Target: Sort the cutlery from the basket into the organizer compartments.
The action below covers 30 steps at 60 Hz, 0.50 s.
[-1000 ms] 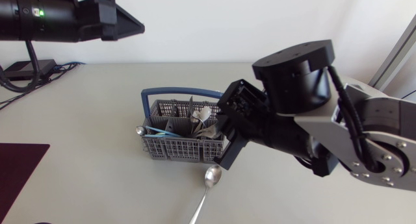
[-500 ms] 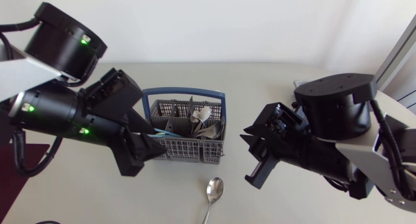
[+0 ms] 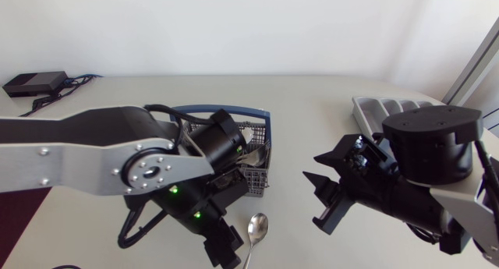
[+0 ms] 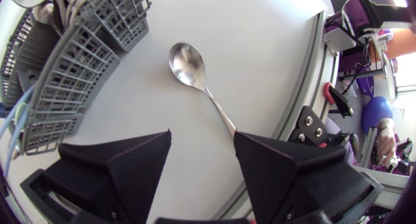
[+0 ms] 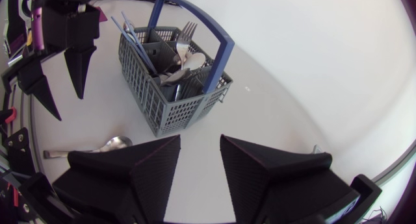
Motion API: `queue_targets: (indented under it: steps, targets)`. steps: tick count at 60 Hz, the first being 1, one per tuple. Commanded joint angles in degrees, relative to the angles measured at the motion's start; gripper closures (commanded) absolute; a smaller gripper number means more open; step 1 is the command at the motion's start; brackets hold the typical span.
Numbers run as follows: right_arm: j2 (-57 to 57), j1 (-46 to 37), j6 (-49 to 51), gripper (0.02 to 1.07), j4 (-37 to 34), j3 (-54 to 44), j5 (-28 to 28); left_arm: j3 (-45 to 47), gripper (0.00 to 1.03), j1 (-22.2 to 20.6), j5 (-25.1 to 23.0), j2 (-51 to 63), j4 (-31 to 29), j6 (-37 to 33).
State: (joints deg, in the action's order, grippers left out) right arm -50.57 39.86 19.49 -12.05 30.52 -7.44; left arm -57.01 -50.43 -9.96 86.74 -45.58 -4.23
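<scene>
Spoon (image 4: pixel 186 63) lies on the table (image 3: pixel 312 113) at the basket's (image 4: pixel 78 62) near side. My left gripper (image 4: pixel 203 134) hovers above its handle, spread wide and empty; my right gripper (image 5: pixel 200 139) is likewise open.

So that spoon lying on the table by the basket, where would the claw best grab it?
Probably the thin handle, straight down, a finger on each long side. The spoon lies flat, its wide rounded bowl toward the basket; the handle is slim with bare table around it. The open left claw is over that end.
</scene>
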Motion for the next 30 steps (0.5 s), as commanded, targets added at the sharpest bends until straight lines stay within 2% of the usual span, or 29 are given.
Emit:
queue_targets:
  steps: [1, 30]
  targets:
    - [1.26, -1.01, -1.2, 0.58, -0.69, -2.31, 0.41, -2.05, 0.39, -0.45, 0.55, 3.7, -0.21, 2.03]
    - [3.37, -5.05, 0.03, 0.58, -0.34, -4.77, 3.14, -9.96, 0.39, -4.94, -1.12, 18.99, -1.97, 3.79]
